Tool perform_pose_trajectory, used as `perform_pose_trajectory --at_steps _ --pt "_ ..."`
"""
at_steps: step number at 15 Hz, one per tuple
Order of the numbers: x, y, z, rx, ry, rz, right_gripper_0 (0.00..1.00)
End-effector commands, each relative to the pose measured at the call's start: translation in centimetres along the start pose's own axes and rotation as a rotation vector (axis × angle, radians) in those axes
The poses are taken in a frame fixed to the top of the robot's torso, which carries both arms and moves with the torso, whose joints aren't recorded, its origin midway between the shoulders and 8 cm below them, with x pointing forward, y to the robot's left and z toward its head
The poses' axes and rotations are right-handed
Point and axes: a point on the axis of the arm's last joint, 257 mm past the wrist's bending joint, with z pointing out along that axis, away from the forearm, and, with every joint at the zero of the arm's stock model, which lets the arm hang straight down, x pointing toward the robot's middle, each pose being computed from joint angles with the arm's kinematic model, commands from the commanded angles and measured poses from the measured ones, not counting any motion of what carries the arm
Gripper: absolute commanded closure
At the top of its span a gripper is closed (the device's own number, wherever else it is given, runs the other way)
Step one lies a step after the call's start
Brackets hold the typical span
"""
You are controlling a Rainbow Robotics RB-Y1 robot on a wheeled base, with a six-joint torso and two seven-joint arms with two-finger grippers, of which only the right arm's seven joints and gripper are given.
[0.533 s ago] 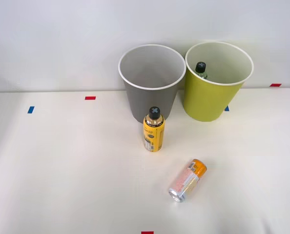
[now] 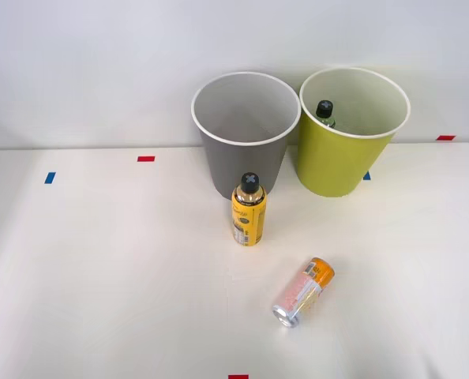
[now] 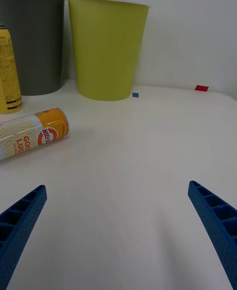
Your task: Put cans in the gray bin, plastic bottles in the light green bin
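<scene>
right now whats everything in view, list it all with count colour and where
gray bin: 1, gray with white rim, back of the table
light green bin: 1, yellow-green, beside the gray bin toward the robot's right
dark bottle: 1, black cap, inside the light green bin
yellow bottle: 1, black cap, upright before the gray bin
can: 1, silver with orange end, lying on its side nearer the robot
tape marks: several, red and blue, on the table
right gripper: 1, blue ribbed fingers, open

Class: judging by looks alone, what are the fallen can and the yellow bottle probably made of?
The can: likely metal, with a shiny silver rim and body under a printed label. The yellow bottle: probably plastic, glossy yellow body with a black screw cap, though looks alone don't settle it.
</scene>
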Motion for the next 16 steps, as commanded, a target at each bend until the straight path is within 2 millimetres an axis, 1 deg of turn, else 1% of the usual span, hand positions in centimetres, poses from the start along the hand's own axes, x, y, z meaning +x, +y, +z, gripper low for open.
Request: perform_pose_trajectory --at_steps 1,16 --pt "0.0 0.0 0.0 0.0 0.0 0.0 0.0" --pt "0.0 0.0 0.0 0.0 0.0 0.0 0.0"
